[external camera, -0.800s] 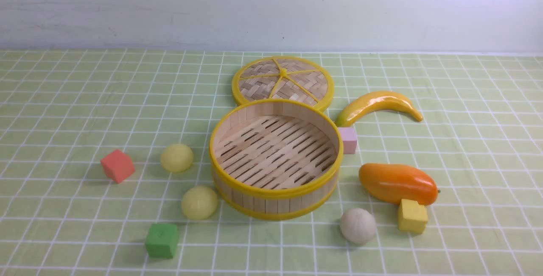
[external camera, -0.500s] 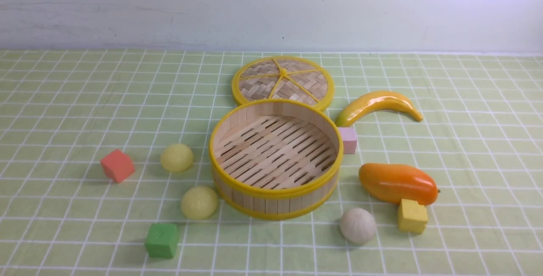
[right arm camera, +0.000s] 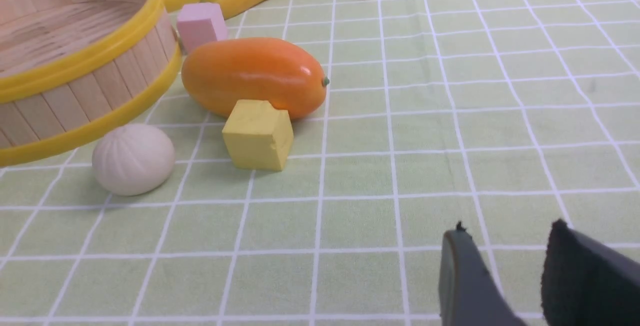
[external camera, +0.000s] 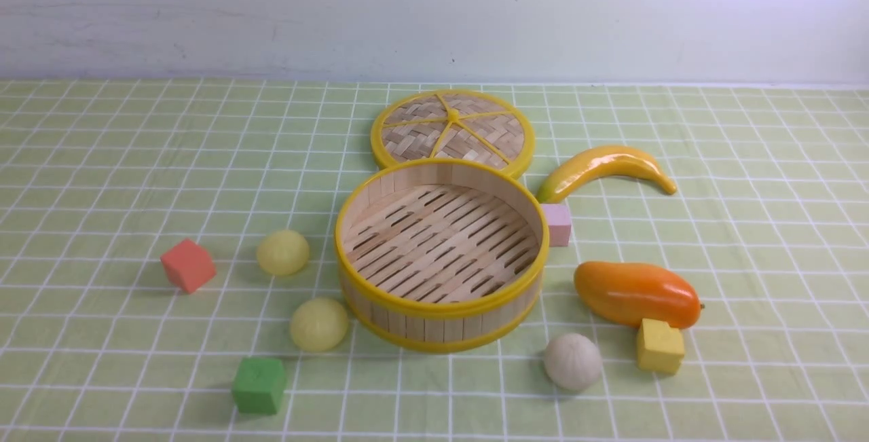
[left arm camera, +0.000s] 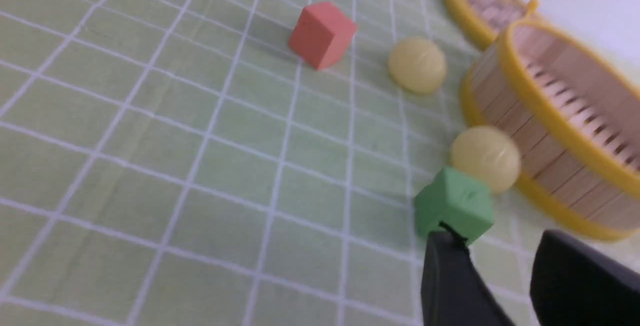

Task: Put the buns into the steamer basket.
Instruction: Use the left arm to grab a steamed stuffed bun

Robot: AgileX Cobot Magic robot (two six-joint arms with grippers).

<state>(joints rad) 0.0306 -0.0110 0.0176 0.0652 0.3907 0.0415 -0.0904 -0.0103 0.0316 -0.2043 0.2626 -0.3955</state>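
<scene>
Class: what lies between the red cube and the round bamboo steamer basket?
A pale yellow round bun lies between the red cube and the bamboo steamer basket, per the front view.

buns (external camera: 319, 324) beside steamer basket (external camera: 441, 311), lid (external camera: 451, 126) behind

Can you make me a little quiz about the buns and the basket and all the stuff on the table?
1. True or false: the steamer basket already has something inside it.
2. Pick one: which colour cube sits right against the mango? A green, B yellow, C red.
3. Count: how many buns are waiting on the cloth outside the basket?

Key: 1 false, its slatted floor is bare. 2 B, the yellow cube. 3 three, two pale yellow and one off-white.
</scene>
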